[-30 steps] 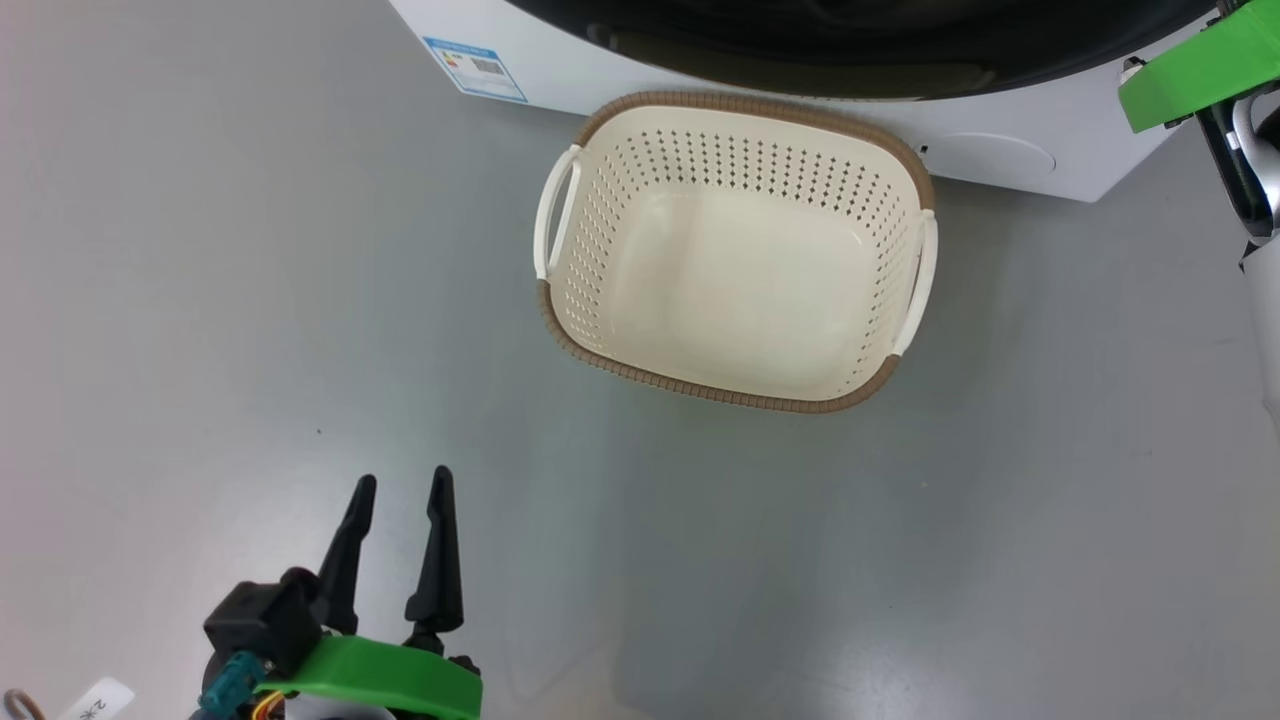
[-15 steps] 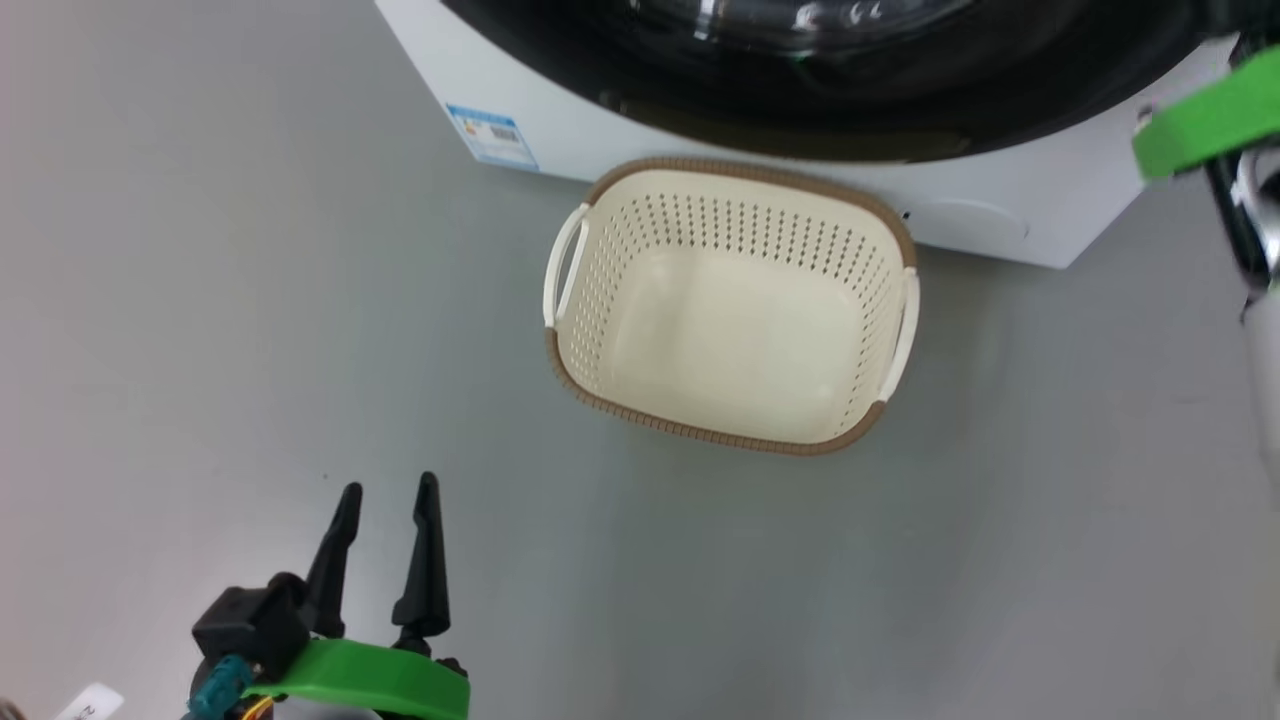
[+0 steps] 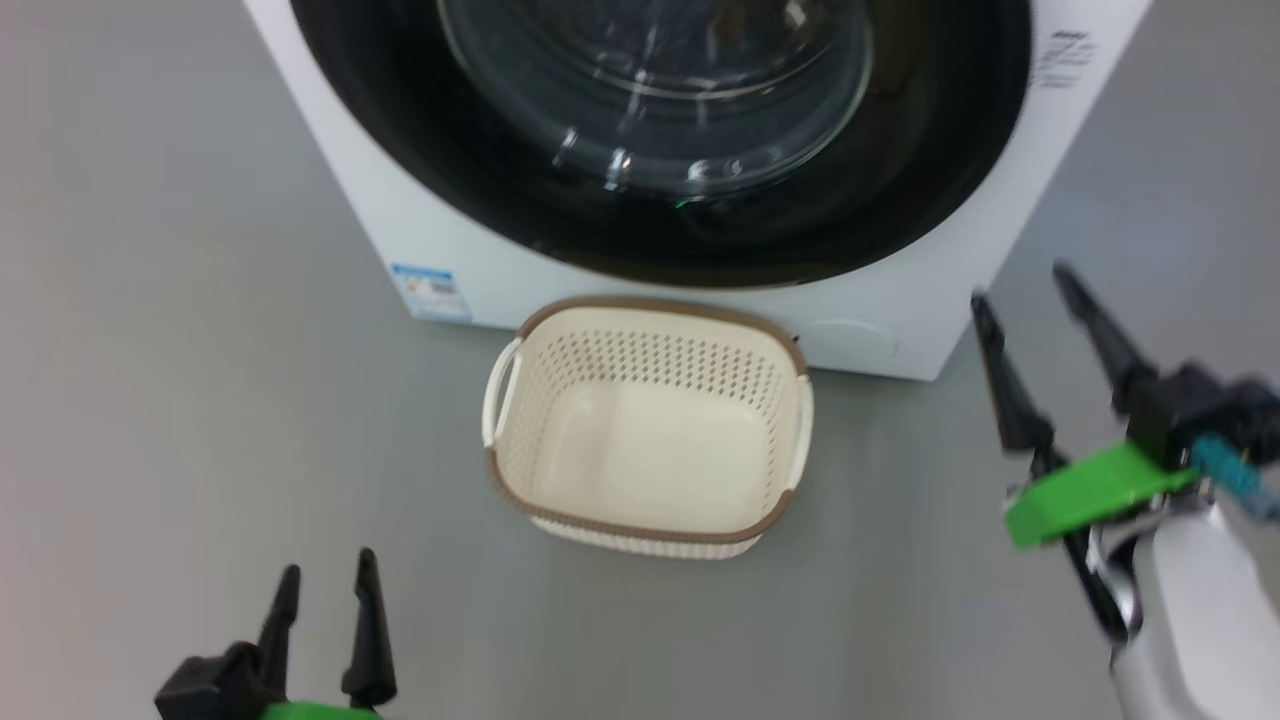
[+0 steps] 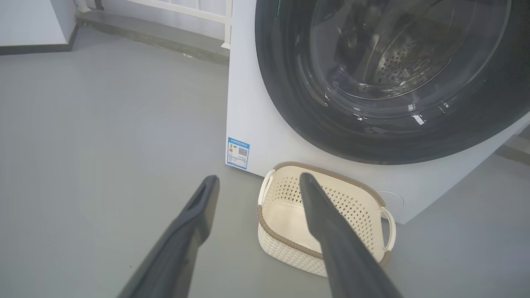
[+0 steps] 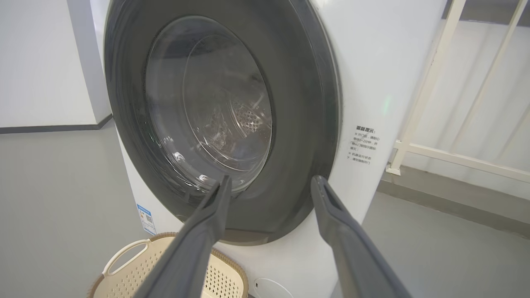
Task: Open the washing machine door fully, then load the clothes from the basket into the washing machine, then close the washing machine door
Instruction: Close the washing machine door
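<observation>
you see the big white washing machine (image 3: pixel 420 230) at 12 o'clock in the head view. its round black door (image 3: pixel 470 170) is shut, flat on the front. the basket (image 3: pixel 640 303) stands on the grey floor (image 3: pixel 200 400) near the middle, just beside the machine. your right gripper (image 3: pixel 1019 284) at 3 o'clock is spread wide, holding nothing. your left gripper (image 3: pixel 328 562) at 7 o'clock is spread too, holding nothing.

A smooth matte grey floor (image 3: pixel 180 300) spreads evenly lit across the room, meeting a plain white wall (image 5: pixel 37 62) along a dark baseboard (image 5: pixel 49 128), while on the other side a white barred railing (image 5: pixel 463 161) stands on a low grey kerb (image 5: pixel 447 203).
</observation>
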Available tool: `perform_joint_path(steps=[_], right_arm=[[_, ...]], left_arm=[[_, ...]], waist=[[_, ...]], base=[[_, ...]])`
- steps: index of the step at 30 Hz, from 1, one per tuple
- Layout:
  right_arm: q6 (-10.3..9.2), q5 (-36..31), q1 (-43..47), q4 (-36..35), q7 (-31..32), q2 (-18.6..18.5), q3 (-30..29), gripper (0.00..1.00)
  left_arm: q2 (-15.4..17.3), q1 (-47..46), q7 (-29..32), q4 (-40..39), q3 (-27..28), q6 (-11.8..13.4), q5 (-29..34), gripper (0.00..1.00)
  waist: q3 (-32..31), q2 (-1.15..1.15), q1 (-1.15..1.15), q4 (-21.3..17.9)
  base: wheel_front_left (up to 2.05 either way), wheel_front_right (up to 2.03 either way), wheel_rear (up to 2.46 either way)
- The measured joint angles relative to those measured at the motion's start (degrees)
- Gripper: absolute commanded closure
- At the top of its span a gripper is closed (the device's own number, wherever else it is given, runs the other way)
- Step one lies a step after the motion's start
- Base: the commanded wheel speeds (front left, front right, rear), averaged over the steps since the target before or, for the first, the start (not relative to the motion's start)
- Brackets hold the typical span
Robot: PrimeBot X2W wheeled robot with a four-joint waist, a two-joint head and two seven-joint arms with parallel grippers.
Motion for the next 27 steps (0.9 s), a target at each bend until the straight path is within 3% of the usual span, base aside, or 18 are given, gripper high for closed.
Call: perform_joint_path(steps=[3, 6, 16, 27], right_arm=[[-0.01, 0.0, 6.6, -1.7, 0.0, 1.7, -0.7, 0.0], [-0.01, 0.0, 11.6, -3.6, 0.2, 3.0, -0.8, 0.0], [-0.01, -0.2, 22.8, -10.3, 0.2, 6.6, -2.8, 0.0], [-0.01, -0.2, 29.9, -12.7, 0.2, 8.9, -7.4, 0.0]], left_arm=[[0.0, 1.8, 0.0, 0.1, 0.2, -2.7, 1.1, 0.0], [0.0, 3.1, 0.0, 0.3, 1.4, -3.6, 2.0, 0.0], [0.1, 4.9, 0.0, 2.9, 2.2, -4.5, 2.7, 0.0], [0.1, 5.8, 0.0, 2.2, 2.2, -5.1, 4.3, 0.0]], waist=[[-2.3, 0.0, 0.0, -2.0], [-4.2, 0.0, 0.0, -4.3], [-9.3, 0.0, 0.0, -10.4], [-11.5, 0.0, 0.0, -12.4]], base=[[0.0, 0.0, 0.0], [0.0, 0.0, 0.0], [0.0, 0.0, 0.0], [0.0, 0.0, 0.0]])
